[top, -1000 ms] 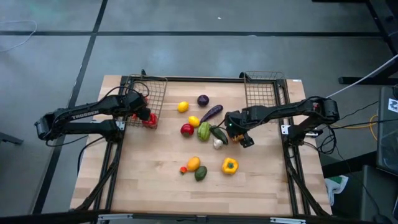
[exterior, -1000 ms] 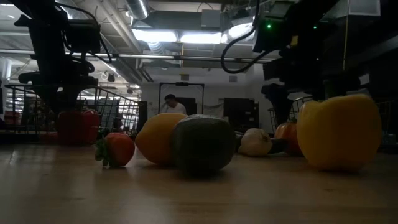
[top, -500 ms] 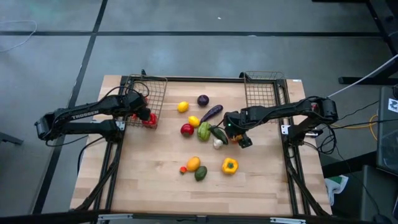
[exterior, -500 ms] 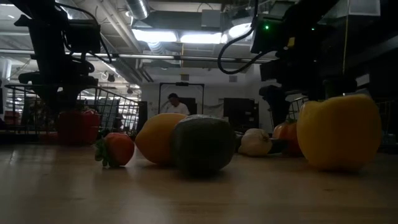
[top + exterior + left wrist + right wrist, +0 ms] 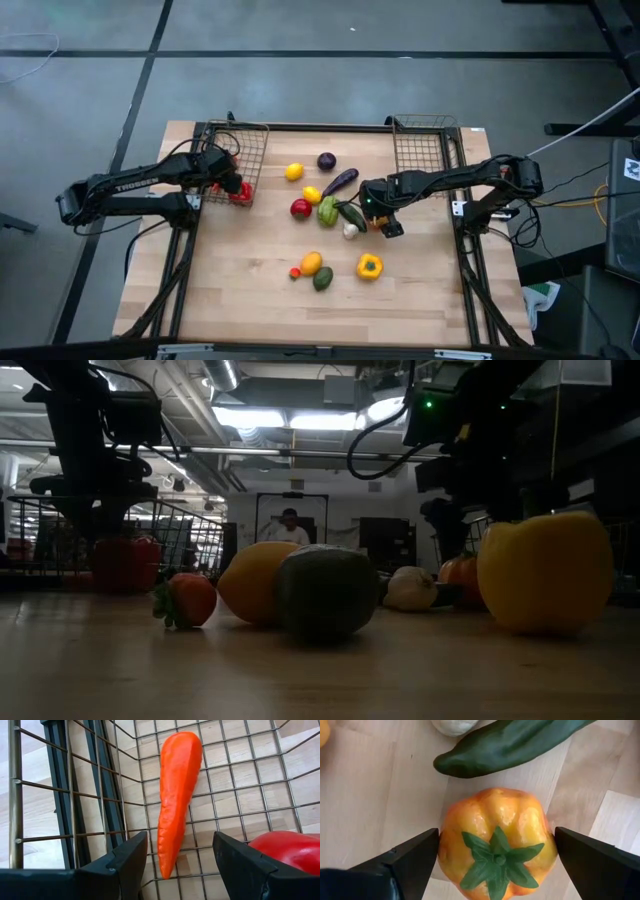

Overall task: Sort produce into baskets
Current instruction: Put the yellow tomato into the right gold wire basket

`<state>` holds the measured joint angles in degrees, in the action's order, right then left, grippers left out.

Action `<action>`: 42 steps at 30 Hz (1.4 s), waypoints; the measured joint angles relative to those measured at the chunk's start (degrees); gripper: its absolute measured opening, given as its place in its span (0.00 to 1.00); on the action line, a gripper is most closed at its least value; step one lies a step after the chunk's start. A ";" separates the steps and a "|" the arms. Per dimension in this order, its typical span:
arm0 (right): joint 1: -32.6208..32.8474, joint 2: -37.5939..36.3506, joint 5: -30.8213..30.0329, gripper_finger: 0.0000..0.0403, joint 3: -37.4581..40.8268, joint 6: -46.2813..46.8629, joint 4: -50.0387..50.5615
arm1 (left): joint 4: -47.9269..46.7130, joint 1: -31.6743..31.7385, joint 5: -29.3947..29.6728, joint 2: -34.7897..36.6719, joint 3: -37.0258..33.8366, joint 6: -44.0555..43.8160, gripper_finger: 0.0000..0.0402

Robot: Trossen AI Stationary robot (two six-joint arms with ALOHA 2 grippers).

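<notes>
High view: wooden table [image 5: 250, 290] with two wire baskets at the far edge, the left basket [image 5: 243, 143] and the right basket [image 5: 420, 145]. Loose produce lies mid-table. The left end effector [image 5: 232, 187] sits over the left basket's near end beside a red pepper [image 5: 241, 195]. The right end effector [image 5: 382, 216] is the nearer arm to the central cluster, right of the cucumber [image 5: 351, 214].

Low view: yellow pepper [image 5: 545, 572], avocado [image 5: 326, 592], and strawberry-like piece [image 5: 190, 600] in front; arms behind.

Left wrist view: fingers half-spread, empty; carrot [image 5: 177, 795] lies in the basket just ahead, long axis pointing away between the fingers.

Right wrist view: fingers [image 5: 407, 860] wide, straddling an orange pepper [image 5: 497, 837], stem up, directly below; closing should take it.
</notes>
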<state>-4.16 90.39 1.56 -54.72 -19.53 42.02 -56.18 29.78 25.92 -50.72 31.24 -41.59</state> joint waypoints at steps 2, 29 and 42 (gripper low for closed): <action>0.00 0.00 0.00 0.96 0.00 0.02 -0.02 | 0.00 0.00 -0.01 0.00 0.00 -0.01 0.55; 0.00 0.15 -0.07 0.96 0.17 4.56 -8.02 | 0.24 0.00 0.01 0.00 0.00 0.00 0.55; 0.00 0.11 -1.89 0.96 -3.37 7.32 -7.23 | 0.23 0.00 0.01 0.00 0.00 -1.14 0.55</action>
<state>-4.16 90.50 -0.32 -58.09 -12.21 34.79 -55.95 29.78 25.93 -50.72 31.24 -42.73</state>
